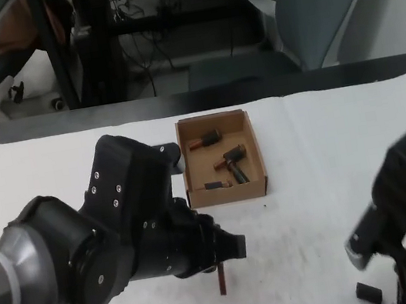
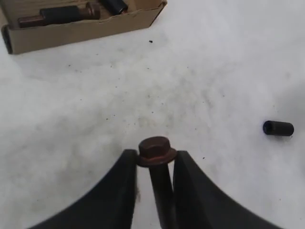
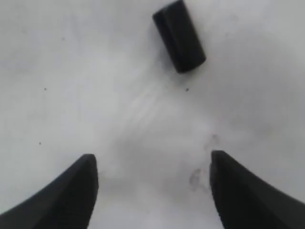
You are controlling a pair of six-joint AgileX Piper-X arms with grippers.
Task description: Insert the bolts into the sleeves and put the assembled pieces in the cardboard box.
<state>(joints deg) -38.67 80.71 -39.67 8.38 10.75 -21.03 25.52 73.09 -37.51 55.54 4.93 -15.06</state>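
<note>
Sleeve: a loose black sleeve (image 1: 369,293) lies on its side on the counter (image 1: 309,181), nearest of all, between 3 and 4 o'clock from the bolt in the high view.
Right hand: the right hand (image 3: 151,157) hangs over the counter with its two fingers spread wide and nothing between them; the sleeve (image 3: 179,36) lies just beyond the fingertips, apart from both.
Left hand: the left hand (image 2: 156,155) is pinching the bolt, one finger (image 2: 126,181) on each side of the shank.
Bolt: the rust-brown bolt (image 2: 155,150) has its hex head just past the fingertips, with the shank running back between them; in the high view it (image 1: 221,278) shows under the hand, low over the counter, and contact cannot be told.
Cardboard box: the open cardboard box (image 1: 225,193) sits on the counter at about 12 o'clock from the bolt, well apart from it.
Assembled pieces: several assembled pieces (image 1: 235,164) lie flat inside the box, bolts already in dark sleeves.
</note>
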